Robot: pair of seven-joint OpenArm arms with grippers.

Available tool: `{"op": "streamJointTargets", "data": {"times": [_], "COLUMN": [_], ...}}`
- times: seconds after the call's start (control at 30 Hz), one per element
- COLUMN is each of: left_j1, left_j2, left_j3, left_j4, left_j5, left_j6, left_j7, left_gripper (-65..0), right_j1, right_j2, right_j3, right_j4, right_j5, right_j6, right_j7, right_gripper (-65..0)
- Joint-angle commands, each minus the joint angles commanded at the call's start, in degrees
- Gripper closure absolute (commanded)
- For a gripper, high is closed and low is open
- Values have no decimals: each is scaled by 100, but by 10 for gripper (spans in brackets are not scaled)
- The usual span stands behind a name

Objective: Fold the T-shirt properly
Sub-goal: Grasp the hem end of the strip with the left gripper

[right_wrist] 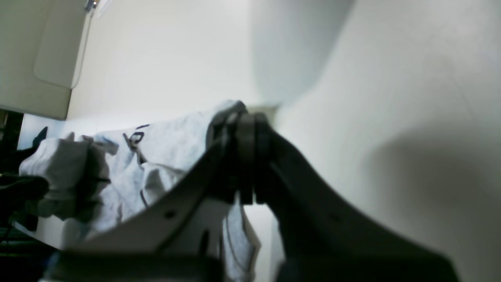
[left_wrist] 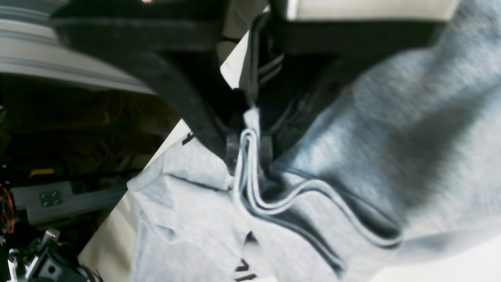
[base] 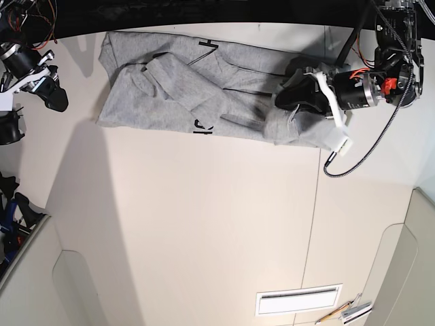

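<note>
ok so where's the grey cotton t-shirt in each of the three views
Left wrist: the heather-grey cotton T-shirt fills the centre and right, its edges pinched in the left gripper.
Right wrist: lower left, behind the right gripper.
Base: along the top edge, crumpled.
Shared landmark: the black lettering on the fabric.

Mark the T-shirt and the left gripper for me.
T-shirt (base: 224, 95), base view, on the rumpled middle of the cloth.
left gripper (left_wrist: 249, 150), left wrist view, midway between fingertips pinching folded hems.
</note>
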Motion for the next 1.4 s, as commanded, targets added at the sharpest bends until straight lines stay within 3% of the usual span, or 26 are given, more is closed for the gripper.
{"op": "streamJointTargets", "data": {"times": [0.1, 0.2, 0.23, 0.3, 0.37, 0.63, 0.83, 1.17, 1.4], "left_j1": [-7, -2, 11, 33, 79, 72, 72, 72, 72], "left_j2": [0, 0, 0, 0, 0, 0, 0, 0, 0], "left_j3": [243, 426, 490, 636, 822, 1080, 1058, 402, 264], "left_j4": [0, 0, 0, 0, 0, 0, 0, 0, 0], "left_j5": [463, 461, 459, 459, 457, 461, 463, 249, 238], "left_j6": [0, 0, 0, 0, 0, 0, 0, 0, 0], "left_j7": [-426, -496, -498, -485, -487, -546, -459, -459, -457], "left_gripper": [-128, -341, -382, -388, -388, -387, -387, -387, -387], "right_j1": [0, 0, 0, -2, -17, -48, -44, -39, -31], "right_j2": [2, 0, 0, 0, 2, 0, 0, 0, -15], "right_j3": [0, 0, 0, 0, -2, -393, -1091, -1169, -1696], "right_j4": [0, 0, 0, 0, -2, -92, -713, -1091, -1611], "right_j5": [26, 122, 184, 254, 256, 577, 474, 313, 481], "right_j6": [-7, -15, -22, -20, -20, -4, 4, 24, 28], "right_j7": [-66, -129, -136, -188, -203, -667, -586, -354, -273], "right_gripper": [-24, -179, -237, -322, -343, -343, -343, -343, -343]}}
